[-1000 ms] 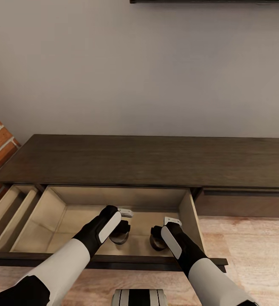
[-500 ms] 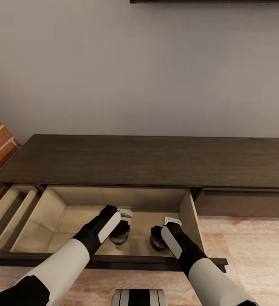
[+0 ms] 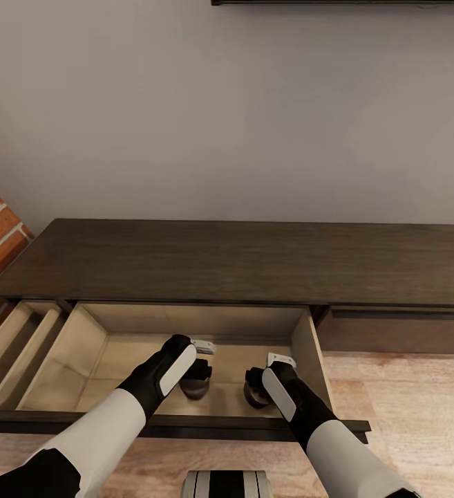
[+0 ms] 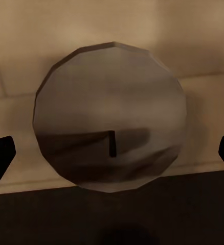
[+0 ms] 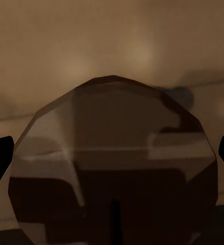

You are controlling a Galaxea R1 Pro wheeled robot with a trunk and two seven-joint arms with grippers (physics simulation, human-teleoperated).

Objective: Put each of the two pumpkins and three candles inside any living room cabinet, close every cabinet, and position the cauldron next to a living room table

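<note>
Two candles stand on the pale floor of the open drawer of the cabinet, one candle below the left gripper and the other candle below the right gripper. Each gripper has its fingers spread wide on both sides of its candle, and whether they touch it cannot be told. The drawer is pulled out over the wooden floor.

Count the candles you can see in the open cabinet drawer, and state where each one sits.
2. One candle sits on the drawer floor under the left gripper; the other candle sits under the right gripper. The arms may hide more.
</note>
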